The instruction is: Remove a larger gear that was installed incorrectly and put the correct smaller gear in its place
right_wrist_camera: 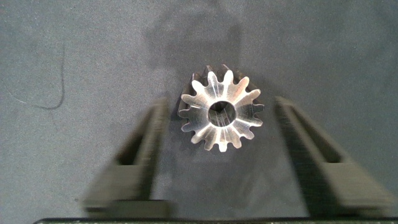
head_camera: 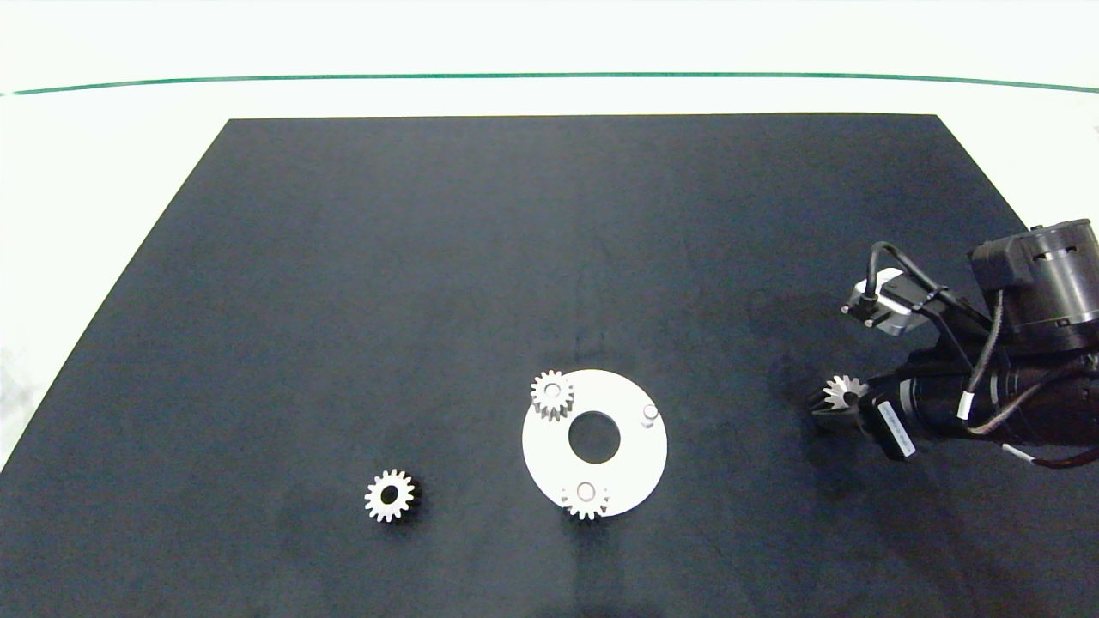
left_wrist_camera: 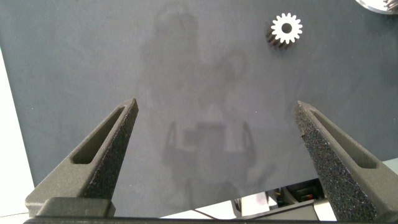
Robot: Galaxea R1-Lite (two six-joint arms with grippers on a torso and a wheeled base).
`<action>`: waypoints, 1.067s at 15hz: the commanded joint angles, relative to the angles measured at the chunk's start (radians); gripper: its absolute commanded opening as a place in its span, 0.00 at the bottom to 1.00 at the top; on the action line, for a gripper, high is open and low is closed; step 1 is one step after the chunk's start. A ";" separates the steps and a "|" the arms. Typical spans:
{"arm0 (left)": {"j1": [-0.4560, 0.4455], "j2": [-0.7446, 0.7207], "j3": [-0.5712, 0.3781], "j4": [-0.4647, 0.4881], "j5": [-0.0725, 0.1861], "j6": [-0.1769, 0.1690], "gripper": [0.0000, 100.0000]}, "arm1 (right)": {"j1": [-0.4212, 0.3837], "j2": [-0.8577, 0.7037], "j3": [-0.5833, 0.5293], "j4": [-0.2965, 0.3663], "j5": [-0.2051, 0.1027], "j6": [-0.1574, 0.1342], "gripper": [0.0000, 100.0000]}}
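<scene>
The larger gear (head_camera: 843,393), shiny with long pointed teeth, lies on the black mat at the right, off the white round plate (head_camera: 631,455). My right gripper (head_camera: 827,414) hangs over it, open. In the right wrist view the larger gear (right_wrist_camera: 221,115) sits between the spread fingers of that gripper (right_wrist_camera: 221,104), touching neither. The smaller gear (head_camera: 389,495) lies loose on the mat left of the plate. My left gripper (left_wrist_camera: 216,104) is open and empty over bare mat, with the smaller gear (left_wrist_camera: 286,28) some way beyond its fingertips. The left arm is out of the head view.
Two small gears (head_camera: 552,393) (head_camera: 586,498) sit on pegs of the plate. A third peg (head_camera: 650,414) on its right side stands bare. The black mat (head_camera: 515,257) is open toward the back, with white table around it.
</scene>
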 commanded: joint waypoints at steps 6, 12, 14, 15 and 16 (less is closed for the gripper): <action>-0.045 0.012 0.001 0.006 -0.012 0.011 1.00 | -0.001 -0.236 -0.020 0.061 0.000 -0.008 1.00; -0.172 0.086 0.014 0.007 -0.026 0.005 1.00 | -0.043 -0.528 -0.175 0.433 -0.011 0.033 1.00; -0.232 0.106 0.024 0.006 -0.026 -0.001 1.00 | -0.046 -0.543 -0.239 0.500 -0.010 0.068 1.00; -0.260 0.116 0.031 0.004 -0.026 0.000 1.00 | -0.044 -0.545 -0.265 0.525 -0.010 0.088 1.00; -0.284 0.132 0.040 0.001 -0.026 0.002 1.00 | -0.043 -0.554 -0.276 0.531 -0.010 0.099 1.00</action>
